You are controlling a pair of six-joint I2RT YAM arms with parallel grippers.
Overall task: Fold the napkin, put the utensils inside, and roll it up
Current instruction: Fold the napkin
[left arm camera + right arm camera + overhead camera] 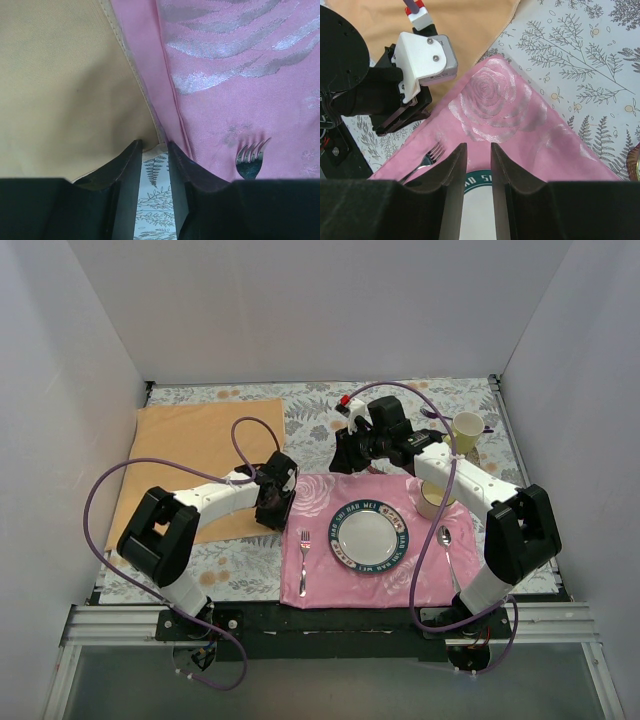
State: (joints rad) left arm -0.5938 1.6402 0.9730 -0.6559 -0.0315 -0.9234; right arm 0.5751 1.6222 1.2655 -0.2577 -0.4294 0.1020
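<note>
Napkin [195,455] lies flat at the far left of the bench [320,405]. Its near right corner sits just ahead of the left fingers [125,167], narrow and empty. Right fingers [452,172], narrow and empty too, hang farther off.

From above and behind the arm bases, looking steeply down at a distance, with the whole grey-fern-printed white tablecloth [245,565] in frame. From the left wrist, very close, facing almost straight down past its own dark fingers [125,170] onto the overlap of the plain peach-gold satin napkin [60,90] and the pink rose-woven satin placemat [240,100]. From the right wrist, higher up, angled down across that placemat's far left corner toward the left gripper [387,127]. Shared by all three: the napkin's edge and the shiny silver four-tined fork [250,161].
</note>
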